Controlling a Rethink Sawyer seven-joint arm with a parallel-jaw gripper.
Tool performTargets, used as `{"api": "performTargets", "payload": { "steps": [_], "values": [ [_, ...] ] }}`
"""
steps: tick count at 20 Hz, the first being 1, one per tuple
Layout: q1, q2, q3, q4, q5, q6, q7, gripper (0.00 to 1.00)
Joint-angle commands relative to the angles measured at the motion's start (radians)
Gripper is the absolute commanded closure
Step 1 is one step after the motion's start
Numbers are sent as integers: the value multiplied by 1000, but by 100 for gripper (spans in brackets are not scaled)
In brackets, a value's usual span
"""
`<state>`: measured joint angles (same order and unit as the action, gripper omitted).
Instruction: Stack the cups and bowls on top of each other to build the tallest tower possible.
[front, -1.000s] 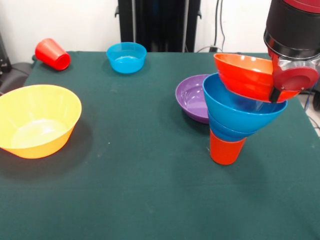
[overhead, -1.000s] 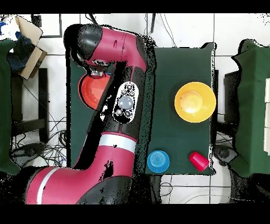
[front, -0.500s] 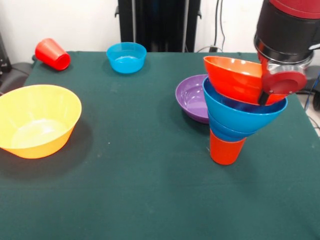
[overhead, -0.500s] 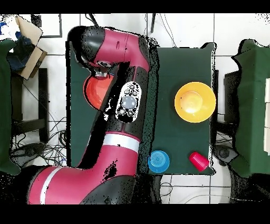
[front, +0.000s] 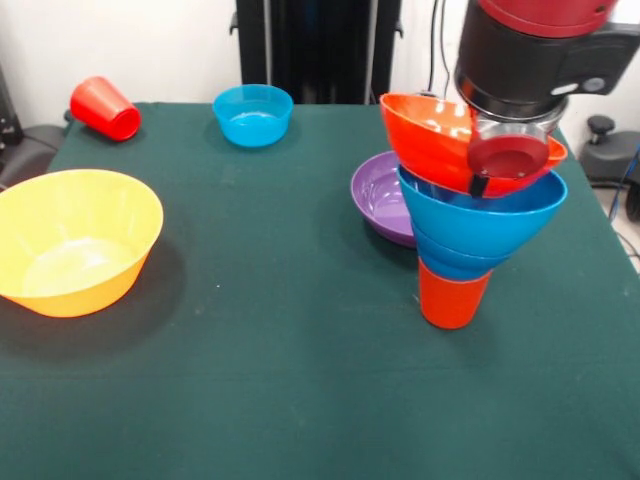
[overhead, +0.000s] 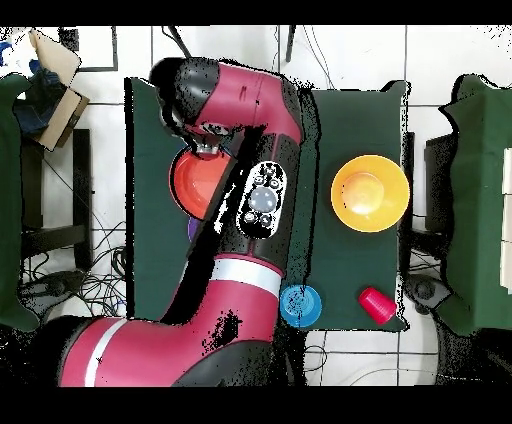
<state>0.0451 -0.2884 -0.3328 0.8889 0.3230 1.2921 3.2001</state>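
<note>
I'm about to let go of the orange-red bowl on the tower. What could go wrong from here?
1. The orange-red bowl sits tilted and off-centre to the left on the blue bowl; once released it may slide off, likely toward the purple bowl.
2. The tower rests on one narrow orange cup with wider bowls above, so any nudge from the gripper as it withdraws could topple it.

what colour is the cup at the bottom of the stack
Orange cup, under two blue bowls; clearest in the front view.
</note>
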Motion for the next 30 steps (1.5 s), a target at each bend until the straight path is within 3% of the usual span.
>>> {"api": "performTargets", "payload": {
  "steps": [1,14,26,27,30],
  "values": [
    [-37,-17,165,128,-66,-107,-308,100],
    [-77,2,283,89,-82,-196,-341,100],
    [-117,-16,325,102,-115,-174,-350,100],
    [-116,-18,325,103,-120,-175,-346,0],
    [-114,-28,314,116,-126,-195,-340,0]
  ]
}}
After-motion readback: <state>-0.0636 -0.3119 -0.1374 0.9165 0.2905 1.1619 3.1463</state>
